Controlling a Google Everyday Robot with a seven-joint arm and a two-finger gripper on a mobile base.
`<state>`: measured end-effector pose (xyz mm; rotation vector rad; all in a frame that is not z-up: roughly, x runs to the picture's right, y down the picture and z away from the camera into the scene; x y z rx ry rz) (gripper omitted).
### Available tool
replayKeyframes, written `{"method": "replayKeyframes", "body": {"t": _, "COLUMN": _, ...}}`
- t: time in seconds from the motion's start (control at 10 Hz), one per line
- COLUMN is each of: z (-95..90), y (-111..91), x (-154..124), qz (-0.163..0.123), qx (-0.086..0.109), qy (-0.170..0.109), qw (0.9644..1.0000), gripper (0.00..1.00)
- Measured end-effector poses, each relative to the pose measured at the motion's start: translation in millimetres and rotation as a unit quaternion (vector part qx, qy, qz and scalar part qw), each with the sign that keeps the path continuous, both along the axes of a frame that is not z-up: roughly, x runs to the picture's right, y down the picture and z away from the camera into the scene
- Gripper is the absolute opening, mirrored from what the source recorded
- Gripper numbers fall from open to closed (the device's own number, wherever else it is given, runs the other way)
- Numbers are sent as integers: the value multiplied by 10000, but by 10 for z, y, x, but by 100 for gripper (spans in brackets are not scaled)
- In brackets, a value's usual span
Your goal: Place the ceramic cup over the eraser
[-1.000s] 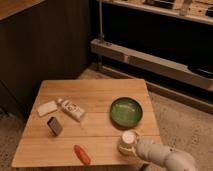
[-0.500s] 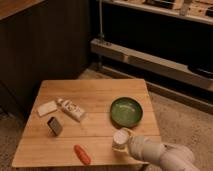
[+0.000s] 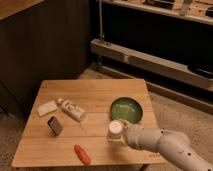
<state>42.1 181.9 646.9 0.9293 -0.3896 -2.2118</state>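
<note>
The ceramic cup [image 3: 115, 127] is small, plain and white, and stands upright at the tip of my arm, over the table's front right part. My gripper [image 3: 118, 135] is shut on the cup and comes in from the lower right. A flat white block that looks like the eraser [image 3: 47, 108] lies near the table's left edge, far to the left of the cup. The gripper's fingers show on both sides of the cup.
A green bowl [image 3: 126, 110] sits just behind the cup. A white printed tube [image 3: 72, 110] lies next to the eraser. A small dark block [image 3: 55, 125] and an orange-red object [image 3: 83, 154] lie at the front. The wooden table [image 3: 95, 90] stands before metal shelving.
My arm has carried the cup to the left and a little away from the front edge, past the front of the green bowl. Nothing else has moved.
</note>
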Motion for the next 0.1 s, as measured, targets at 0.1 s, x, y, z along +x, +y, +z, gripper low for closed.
{"method": "replayKeyframes", "body": {"t": 0.1, "z": -27, "y": -56, "x": -49, "qz": -4, "qx": -6, "qy": -42, "qw": 10000, "gripper": 0}}
